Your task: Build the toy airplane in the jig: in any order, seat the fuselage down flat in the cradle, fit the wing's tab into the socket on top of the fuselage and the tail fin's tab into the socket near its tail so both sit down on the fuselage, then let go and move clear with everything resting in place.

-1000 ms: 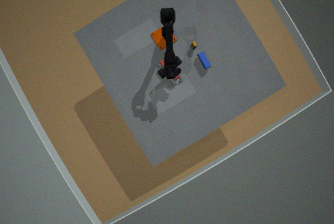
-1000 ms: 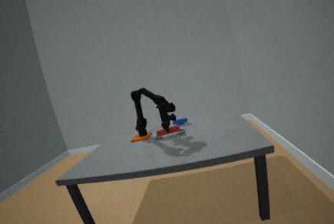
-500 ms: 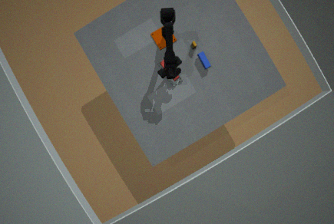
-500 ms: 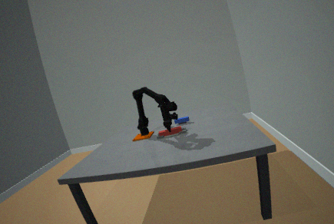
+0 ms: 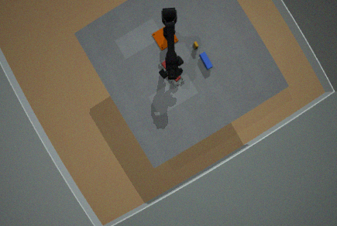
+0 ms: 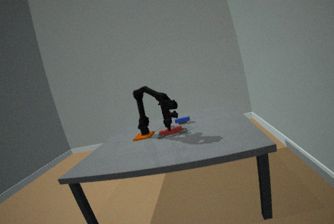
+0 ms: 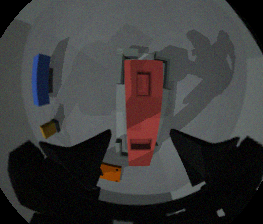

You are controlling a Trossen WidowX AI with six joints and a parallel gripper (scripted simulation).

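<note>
From where I stand, the black arm bends over the grey bench [image 5: 224, 93] [image 6: 168, 159], its foot on an orange plate [image 5: 158, 40] [image 6: 137, 138] [image 7: 113, 173]. Its end effector [image 5: 171, 74] [image 6: 169, 129] [image 7: 140, 132] points down with its 2 fingers spread wide and nothing pinched between them. Below them lies the red fuselage [image 5: 177, 78] [image 6: 171, 131] [image 7: 144, 116], lengthwise in the grey cradle [image 5: 177, 83] [image 6: 184, 130] [image 7: 121, 107], whose walls show along both of its long sides. I can see 2 sockets in the fuselage's top, 1 near each end, and both are unfilled. The blue wing [image 5: 206, 61] [image 6: 182, 120] [image 7: 41, 80] rests on the bench off to one side, apart from the cradle. Near the wing sits the small yellow-orange tail fin [image 5: 196, 45] [image 7: 49, 129], also apart from the fuselage.
</note>
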